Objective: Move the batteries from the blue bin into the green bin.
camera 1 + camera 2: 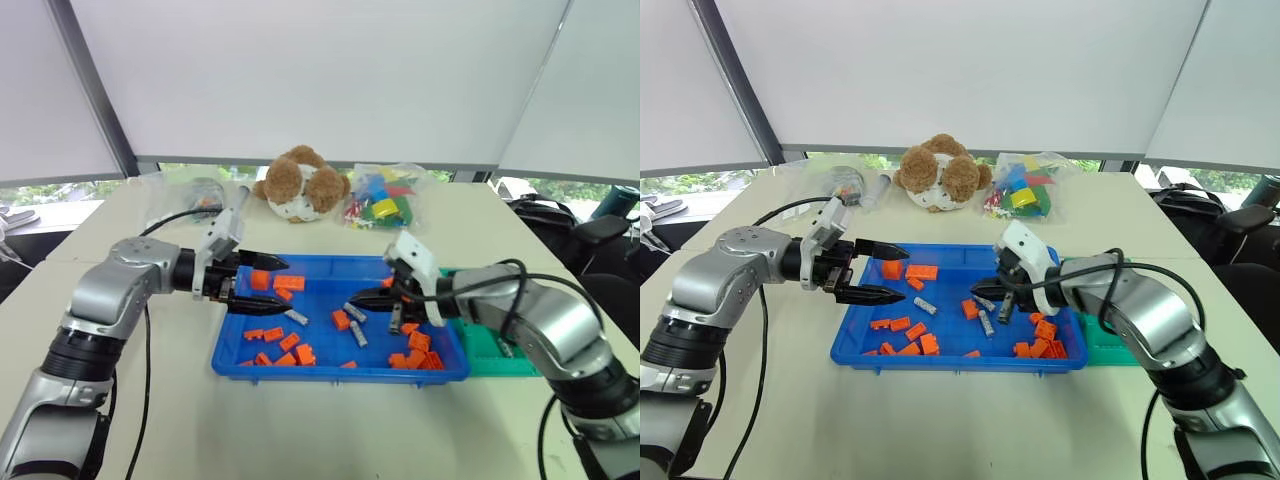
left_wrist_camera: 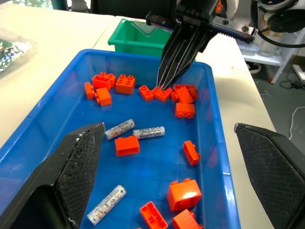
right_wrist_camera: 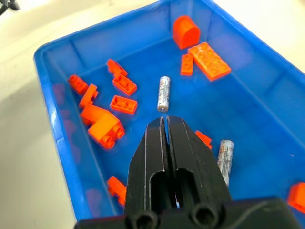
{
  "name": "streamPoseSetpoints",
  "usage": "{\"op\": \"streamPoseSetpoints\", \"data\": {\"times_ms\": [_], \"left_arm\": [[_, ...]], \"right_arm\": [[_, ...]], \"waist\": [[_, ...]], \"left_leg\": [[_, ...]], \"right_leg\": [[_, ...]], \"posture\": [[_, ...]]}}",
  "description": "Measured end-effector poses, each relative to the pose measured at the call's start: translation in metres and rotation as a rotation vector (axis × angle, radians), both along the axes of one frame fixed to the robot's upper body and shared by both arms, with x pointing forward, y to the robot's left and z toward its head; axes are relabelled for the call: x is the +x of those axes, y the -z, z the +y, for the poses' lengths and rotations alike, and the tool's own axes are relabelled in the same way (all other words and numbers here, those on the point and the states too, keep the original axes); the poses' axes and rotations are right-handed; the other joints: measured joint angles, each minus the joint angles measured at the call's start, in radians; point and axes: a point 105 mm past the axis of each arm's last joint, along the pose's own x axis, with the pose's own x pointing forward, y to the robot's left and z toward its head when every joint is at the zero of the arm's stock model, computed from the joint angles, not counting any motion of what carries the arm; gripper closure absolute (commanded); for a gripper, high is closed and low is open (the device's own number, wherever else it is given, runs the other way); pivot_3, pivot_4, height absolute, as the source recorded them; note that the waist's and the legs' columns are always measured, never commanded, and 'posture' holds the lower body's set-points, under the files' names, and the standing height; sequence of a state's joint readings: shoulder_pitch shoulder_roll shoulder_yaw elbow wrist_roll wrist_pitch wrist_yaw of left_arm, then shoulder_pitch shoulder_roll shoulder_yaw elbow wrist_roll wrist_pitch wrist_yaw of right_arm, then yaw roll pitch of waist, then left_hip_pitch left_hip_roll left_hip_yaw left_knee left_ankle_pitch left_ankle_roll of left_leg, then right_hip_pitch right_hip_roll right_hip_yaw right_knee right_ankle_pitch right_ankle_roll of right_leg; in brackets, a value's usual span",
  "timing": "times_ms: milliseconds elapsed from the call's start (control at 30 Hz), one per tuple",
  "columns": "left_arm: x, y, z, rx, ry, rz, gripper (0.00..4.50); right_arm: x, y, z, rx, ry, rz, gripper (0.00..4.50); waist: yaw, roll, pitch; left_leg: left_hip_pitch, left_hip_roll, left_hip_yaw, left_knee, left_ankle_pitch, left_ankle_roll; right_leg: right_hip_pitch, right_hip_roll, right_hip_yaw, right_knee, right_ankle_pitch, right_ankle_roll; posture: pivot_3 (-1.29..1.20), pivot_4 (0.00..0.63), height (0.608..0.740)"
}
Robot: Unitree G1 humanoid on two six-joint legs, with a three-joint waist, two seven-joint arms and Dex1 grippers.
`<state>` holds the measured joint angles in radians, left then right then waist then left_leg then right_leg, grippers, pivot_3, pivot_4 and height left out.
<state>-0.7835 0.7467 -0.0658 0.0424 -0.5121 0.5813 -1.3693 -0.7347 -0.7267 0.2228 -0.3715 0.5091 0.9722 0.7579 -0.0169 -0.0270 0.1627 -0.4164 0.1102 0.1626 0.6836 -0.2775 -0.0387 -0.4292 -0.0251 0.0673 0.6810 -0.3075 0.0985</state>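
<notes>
Silver batteries (image 3: 163, 93) just ahead of closed, empty right pincer (image 3: 164, 123) | left pincer (image 1: 268, 283) wide open

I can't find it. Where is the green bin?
The green bin sits on the table against the blue bin's far end on the robot's right, behind the right gripper.

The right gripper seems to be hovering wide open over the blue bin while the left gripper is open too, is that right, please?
Not quite. The right gripper is over the blue bin, but its fingers are shut, pressed together with nothing between them; the right wrist view shows this. The left gripper is open, as you say.
</notes>
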Motion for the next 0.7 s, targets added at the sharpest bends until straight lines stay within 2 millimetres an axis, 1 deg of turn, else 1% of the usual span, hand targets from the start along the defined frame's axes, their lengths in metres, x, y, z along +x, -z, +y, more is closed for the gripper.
{"op": "streamPoseSetpoints", "data": {"times_ms": [33, 67, 100, 133, 200, 233, 333, 367, 467, 533, 633, 700], "left_arm": [[0.001, -0.002, 0.000, -0.003, -0.001, -0.006, 0.00], [0.002, -0.003, -0.001, -0.006, -0.004, -0.011, 0.00], [0.003, -0.003, -0.001, -0.009, -0.007, -0.012, 0.00], [0.004, -0.003, 0.000, -0.010, -0.013, -0.012, 0.00], [0.006, -0.004, -0.001, -0.011, -0.014, -0.022, 0.00], [0.006, -0.004, -0.001, -0.006, -0.017, -0.028, 0.00], [0.010, -0.007, 0.000, 0.007, -0.030, -0.059, 0.00], [0.011, -0.008, 0.000, 0.007, -0.034, -0.062, 0.00], [0.013, -0.007, 0.000, 0.008, -0.040, -0.061, 0.00], [0.013, -0.006, -0.001, 0.010, -0.043, -0.063, 0.00], [0.013, -0.005, -0.002, 0.016, -0.043, -0.065, 0.00], [0.013, -0.004, -0.003, 0.019, -0.040, -0.067, 0.00]], "right_arm": [[0.003, 0.001, 0.004, 0.004, 0.010, 0.009, 3.08], [0.006, 0.004, 0.010, 0.007, 0.014, 0.023, 2.67], [0.009, 0.007, 0.015, 0.010, 0.019, 0.039, 2.03], [0.013, 0.011, 0.022, 0.016, 0.024, 0.060, 1.60], [0.018, 0.022, 0.041, 0.016, 0.024, 0.103, 0.46], [0.021, 0.027, 0.049, 0.010, 0.023, 0.120, 0.04], [0.030, 0.043, 0.070, -0.028, 0.035, 0.154, 0.04], [0.033, 0.046, 0.074, -0.037, 0.045, 0.157, 0.04], [0.048, 0.056, 0.078, -0.065, 0.101, 0.147, 0.04], [0.057, 0.065, 0.078, -0.089, 0.146, 0.148, 0.04], [0.063, 0.080, 0.077, -0.134, 0.173, 0.150, 0.04], [0.065, 0.084, 0.079, -0.143, 0.173, 0.150, 0.04]], "waist": [[0.000, 0.000, 0.000], [0.000, 0.000, 0.000], [0.000, 0.000, 0.000], [-0.002, 0.000, 0.000], [-0.003, 0.000, 0.000], [-0.003, 0.000, 0.000], [-0.003, 0.000, 0.000], [-0.001, 0.000, 0.000], [0.000, 0.000, 0.000], [-0.002, 0.000, 0.000], [-0.005, 0.000, 0.000], [-0.006, 0.000, 0.000]], "left_leg": [[0.000, 0.000, 0.000, 0.000, 0.000, 0.000], [0.000, 0.000, 0.000, 0.000, 0.000, 0.000], [0.000, 0.000, 0.000, 0.000, 0.000, 0.000], [0.000, 0.000, 0.000, 0.000, 0.000, 0.000], [0.000, 0.000, 0.000, 0.000, 0.000, 0.000], [-0.001, 0.000, 0.000, 0.000, 0.000, -0.001], [-0.002, 0.000, 0.001, 0.000, 0.000, -0.001], [-0.002, 0.000, 0.001, 0.000, 0.000, -0.001], [-0.003, 0.000, 0.001, 0.001, 0.000, -0.001], [-0.003, 0.000, 0.000, 0.001, 0.001, -0.001], [-0.004, 0.000, 0.000, 0.000, 0.001, -0.001], [-0.004, 0.000, 0.000, 0.000, 0.001, -0.001]], "right_leg": [[0.000, 0.000, 0.000, 0.000, 0.000, 0.000], [0.000, 0.000, 0.000, 0.000, 0.000, 0.000], [0.000, 0.000, 0.000, 0.001, 0.000, 0.000], [0.000, 0.000, 0.000, 0.001, 0.000, 0.000], [-0.001, 0.000, 0.000, 0.001, 0.000, 0.000], [-0.001, 0.000, 0.000, 0.002, 0.000, 0.000], [-0.002, 0.000, 0.000, 0.002, 0.000, 0.000], [-0.002, 0.000, 0.000, 0.002, 0.000, 0.000], [-0.003, -0.001, -0.001, 0.002, 0.000, 0.000], [-0.003, -0.001, -0.001, 0.002, 0.000, 0.000], [-0.004, 0.000, -0.001, 0.002, 0.000, 0.000], [-0.004, 0.000, -0.001, 0.002, 0.000, 0.000]], "posture": [[0.00, 0.150, 0.733], [0.00, 0.150, 0.733], [0.00, 0.150, 0.733], [0.00, 0.150, 0.733], [0.00, 0.150, 0.733], [0.00, 0.150, 0.733], [0.00, 0.150, 0.733], [0.00, 0.150, 0.733], [0.00, 0.150, 0.733], [0.00, 0.150, 0.733], [0.00, 0.150, 0.733], [0.00, 0.150, 0.733]]}}
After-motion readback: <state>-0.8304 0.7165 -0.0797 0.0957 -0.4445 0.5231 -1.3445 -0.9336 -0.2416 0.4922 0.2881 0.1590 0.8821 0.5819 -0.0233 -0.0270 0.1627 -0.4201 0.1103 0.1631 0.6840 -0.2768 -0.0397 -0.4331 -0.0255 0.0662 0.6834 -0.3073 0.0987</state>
